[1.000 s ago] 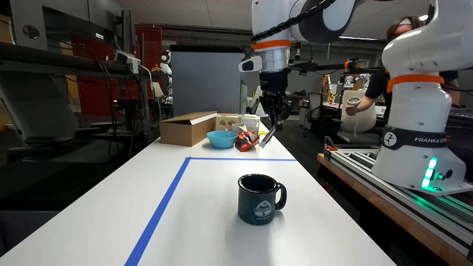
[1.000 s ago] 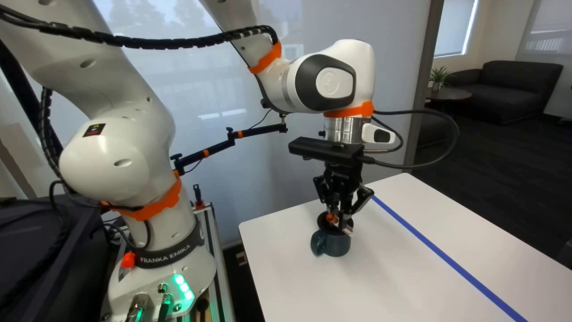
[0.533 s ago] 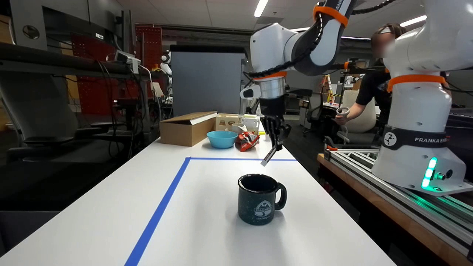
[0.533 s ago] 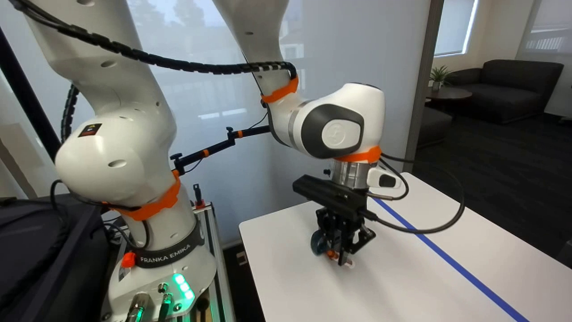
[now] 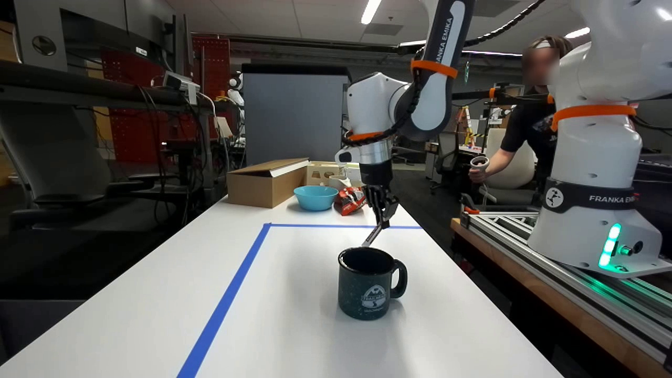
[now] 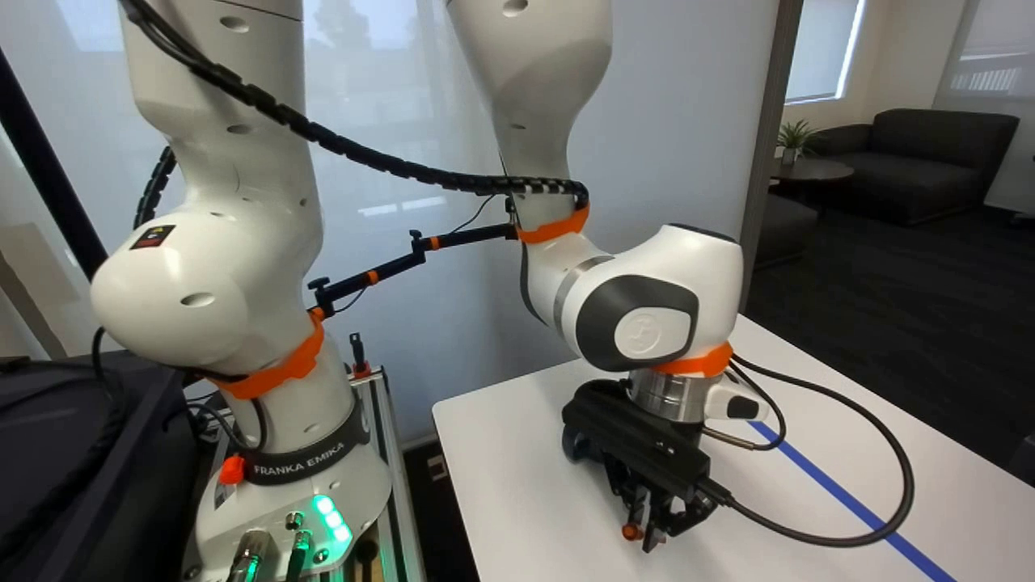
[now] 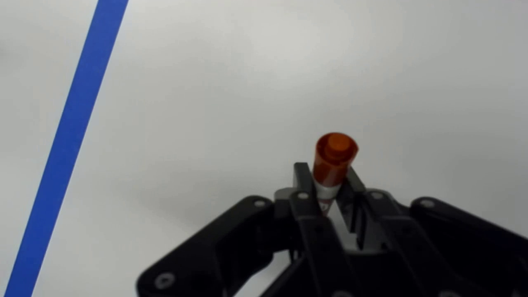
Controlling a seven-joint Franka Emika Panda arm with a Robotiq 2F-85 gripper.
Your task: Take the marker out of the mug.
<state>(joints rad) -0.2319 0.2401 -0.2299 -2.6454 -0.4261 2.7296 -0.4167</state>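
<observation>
Cluttered room, mug on white table

The mug is speckled dark green with a pale emblem, the marker orange-red at one end.

Dark sofa, ceiling light, dark floor

"FRANKA EMIKA" is printed along the forearm and on the band around the base. "TRAIL" can be read on the emblem of the mug; the rest is blurred.
</observation>
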